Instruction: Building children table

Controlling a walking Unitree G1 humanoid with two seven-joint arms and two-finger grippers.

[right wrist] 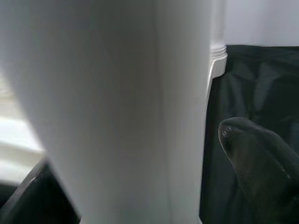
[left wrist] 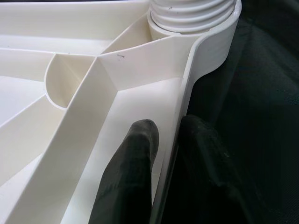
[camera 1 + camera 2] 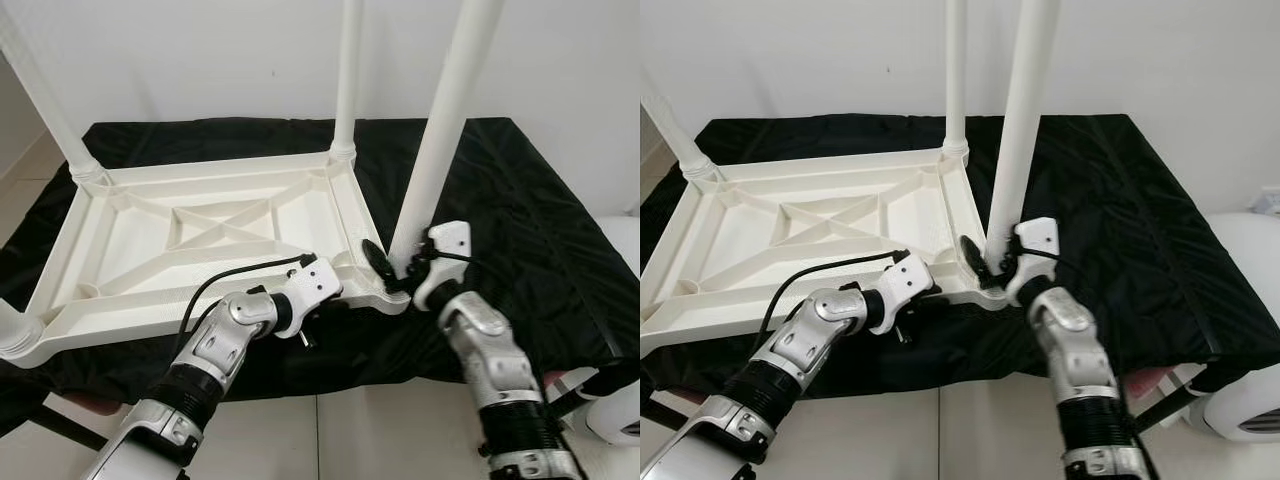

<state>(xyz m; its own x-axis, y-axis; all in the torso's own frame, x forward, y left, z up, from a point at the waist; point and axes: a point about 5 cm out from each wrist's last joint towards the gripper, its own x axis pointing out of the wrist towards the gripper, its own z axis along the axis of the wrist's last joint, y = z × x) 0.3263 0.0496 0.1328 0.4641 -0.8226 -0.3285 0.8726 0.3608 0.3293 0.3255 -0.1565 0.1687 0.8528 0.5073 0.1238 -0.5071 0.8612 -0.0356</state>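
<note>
A white plastic children's table (image 3: pixel 210 225) lies upside down on a surface draped in black cloth (image 3: pixel 520 200). Its legs point upward: the near right leg (image 3: pixel 445 120), the far right leg (image 3: pixel 348 70) and the far left leg (image 3: pixel 40 90). My left gripper (image 3: pixel 338 290) is shut on the table's front rim (image 2: pixel 187 88), one finger (image 2: pixel 135 154) inside the rim wall and the other outside it. Around the base of the near right leg (image 1: pixel 117 93), my right gripper (image 3: pixel 400 265) is open, a finger (image 1: pixel 252 144) on each side.
The cloth-covered surface ends just in front of my arms, with tiled floor (image 3: pixel 350 440) below. A white rounded appliance (image 3: pixel 1250 300) stands at the right. A white wall (image 3: pixel 200 60) closes the back. The table's near left corner (image 3: pixel 15 335) reaches the cloth's left edge.
</note>
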